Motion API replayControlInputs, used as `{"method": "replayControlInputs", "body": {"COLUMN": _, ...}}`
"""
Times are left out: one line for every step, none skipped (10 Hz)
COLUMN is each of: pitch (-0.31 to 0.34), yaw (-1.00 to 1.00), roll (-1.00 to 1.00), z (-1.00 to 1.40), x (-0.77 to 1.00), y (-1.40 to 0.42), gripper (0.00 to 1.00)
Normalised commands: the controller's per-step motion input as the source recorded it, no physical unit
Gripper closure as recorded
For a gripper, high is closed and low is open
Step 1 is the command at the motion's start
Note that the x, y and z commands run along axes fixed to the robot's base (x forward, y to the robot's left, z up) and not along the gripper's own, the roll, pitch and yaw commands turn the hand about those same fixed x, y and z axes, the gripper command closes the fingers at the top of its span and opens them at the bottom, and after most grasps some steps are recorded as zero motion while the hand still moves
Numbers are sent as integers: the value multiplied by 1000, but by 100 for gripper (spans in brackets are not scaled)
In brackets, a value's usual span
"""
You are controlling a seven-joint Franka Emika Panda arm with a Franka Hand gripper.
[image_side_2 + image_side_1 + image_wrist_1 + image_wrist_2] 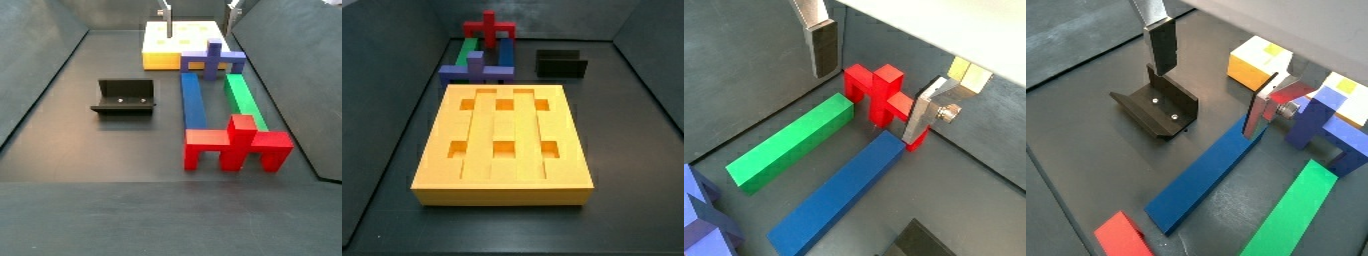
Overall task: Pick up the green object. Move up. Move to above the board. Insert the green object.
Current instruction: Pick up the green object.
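Note:
The green object [791, 145] is a long bar lying flat on the dark floor beside a blue bar [838, 195]. It also shows in a wrist view [1300, 215] and in both side views [245, 100] [465, 48]. The board [505, 140] is an orange-yellow slab with six square holes, all empty; part of it shows in another side view [167, 45] and a corner in a wrist view [1256, 62]. My gripper [875, 75] [1213, 75] [201, 8] is open and empty, held high above the pieces, touching nothing.
A red cross-shaped piece [878, 95] [238, 145] stands at one end of the two bars. A blue-purple block [214, 58] [1333, 125] sits at the other end, next to the board. The fixture [124, 97] [1156, 108] stands beside the blue bar. Walls enclose the floor.

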Motion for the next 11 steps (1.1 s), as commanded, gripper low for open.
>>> {"method": "replayControlInputs", "body": {"pitch": 0, "yaw": 0, "roll": -4, "z": -9, "x": 0, "y": 0, "gripper": 0}}
{"method": "replayControlInputs", "body": {"pitch": 0, "yaw": 0, "roll": 0, "z": 0, "x": -37, "y": 0, "gripper": 0}}
{"method": "replayControlInputs", "body": {"pitch": -17, "yaw": 0, "roll": 0, "z": 0, "x": -160, "y": 0, "gripper": 0}}
{"method": "replayControlInputs", "body": {"pitch": -79, "yaw": -149, "roll": -24, "z": -191, "x": -694, "y": 3, "gripper": 0}}
{"method": "replayControlInputs", "body": {"pitch": -34, "yaw": -174, "roll": -60, "z": -311, "x": -774, "y": 37, "gripper": 0}}
{"method": "replayControlInputs", "body": {"pitch": -49, "yaw": -206, "roll": -73, "z": -406, "x": -909, "y": 23, "gripper": 0}}
{"method": "replayControlInputs", "body": {"pitch": -27, "yaw": -251, "roll": -71, "z": -520, "x": -909, "y": 0, "gripper": 0}}
{"method": "replayControlInputs", "body": {"pitch": -26, "yaw": -257, "roll": -69, "z": -540, "x": -849, "y": 0, "gripper": 0}}
{"method": "replayControlInputs", "body": {"pitch": -114, "yaw": -69, "roll": -111, "z": -511, "x": -543, "y": -106, "gripper": 0}}
{"method": "replayControlInputs", "body": {"pitch": -186, "yaw": 123, "roll": -81, "z": -469, "x": -320, "y": -69, "gripper": 0}}
{"method": "replayControlInputs", "body": {"pitch": -181, "yaw": 109, "roll": 0, "z": -591, "x": -369, "y": -34, "gripper": 0}}
